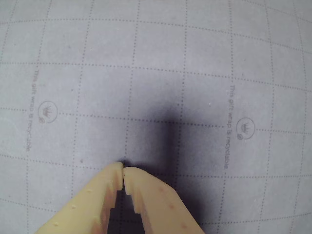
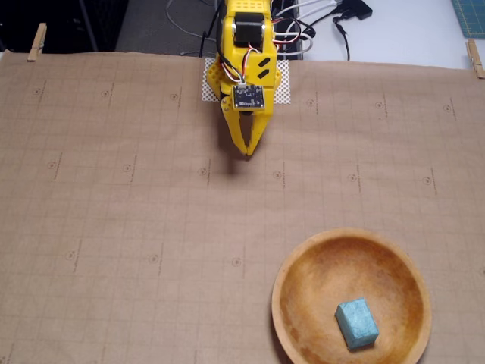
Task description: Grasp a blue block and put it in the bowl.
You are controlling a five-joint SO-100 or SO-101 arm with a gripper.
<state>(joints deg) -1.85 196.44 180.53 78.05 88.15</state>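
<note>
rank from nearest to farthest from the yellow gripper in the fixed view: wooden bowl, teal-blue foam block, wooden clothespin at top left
From the gripper:
1. Round wooden bowl, lower right.
2. Teal-blue foam block, inside the bowl, lower right.
3. Wooden clothespin, top left paper edge.

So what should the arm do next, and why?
Probably nothing more than rest where it is: the blue block already lies inside the bowl, and the fingers are closed, empty, well away over the bare paper.
</note>
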